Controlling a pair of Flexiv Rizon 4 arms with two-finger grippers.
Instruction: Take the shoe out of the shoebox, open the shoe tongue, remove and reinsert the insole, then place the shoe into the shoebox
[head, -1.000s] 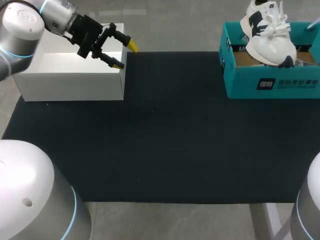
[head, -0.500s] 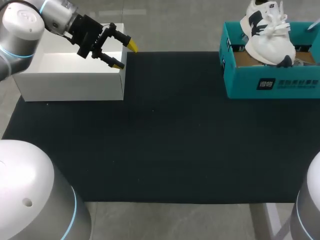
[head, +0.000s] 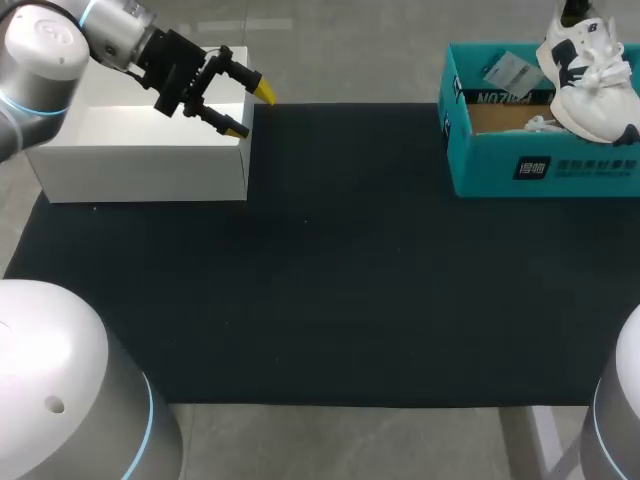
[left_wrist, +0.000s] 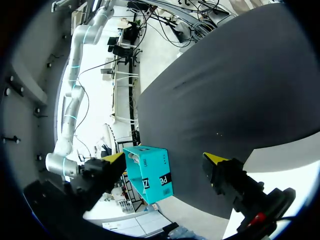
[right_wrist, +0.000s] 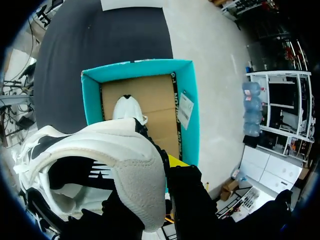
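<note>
White with navy patches, the shoe (head: 590, 95) now hangs over the right end of the teal shoebox (head: 545, 170). A second ago it stood above the box's middle. It has swung rightward, baring the cardboard floor, a paper tag (head: 508, 70) and, in the right wrist view, a second white shoe (right_wrist: 126, 107) lying inside. The right gripper (right_wrist: 165, 185) is clamped on the shoe's heel collar, one yellow tip showing just beside the heel. The left gripper (head: 235, 105) has not moved: it hovers with fingers spread wide over the corner of the white box (head: 140, 160), well apart from the shoebox. The return to the shoebox looks under way. The shoe seems free of the box walls, and what remains of this step is lowering it into the shoebox.
</note>
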